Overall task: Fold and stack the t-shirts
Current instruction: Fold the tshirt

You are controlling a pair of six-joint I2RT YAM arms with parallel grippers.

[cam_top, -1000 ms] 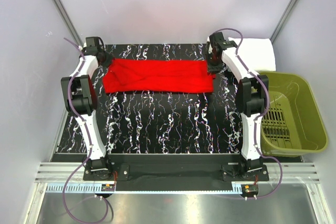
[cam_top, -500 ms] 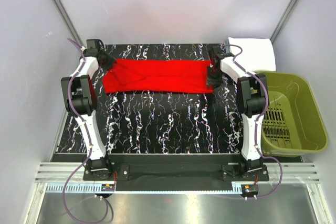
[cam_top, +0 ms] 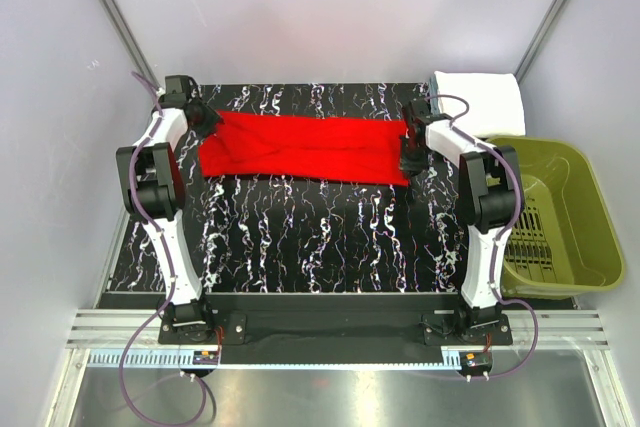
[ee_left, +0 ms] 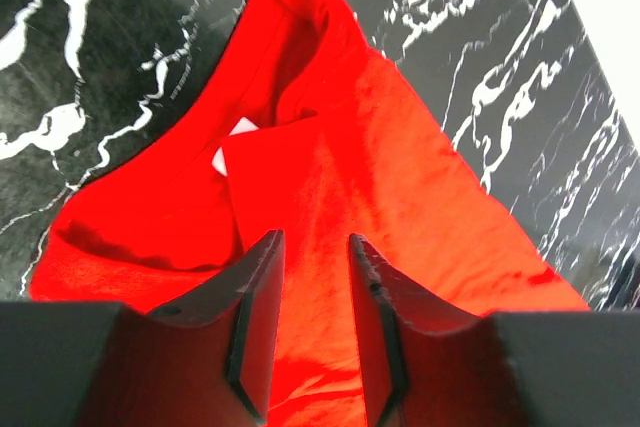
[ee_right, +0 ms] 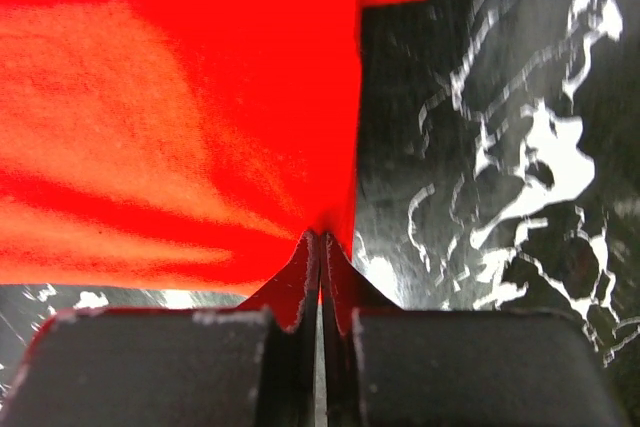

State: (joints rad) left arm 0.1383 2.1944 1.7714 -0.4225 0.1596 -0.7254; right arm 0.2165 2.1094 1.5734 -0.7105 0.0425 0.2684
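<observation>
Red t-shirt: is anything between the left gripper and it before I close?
Nothing visible does. The left gripper hangs with its jaws parted directly over the red t-shirt, at its left end, and only red cloth shows in the gap. The right gripper is shut on the shirt's opposite edge.

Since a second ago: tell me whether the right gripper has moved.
Yes. The right gripper has come toward the near edge of the table, away from the white folded t-shirt, onto the red t-shirt at its near right corner.
</observation>
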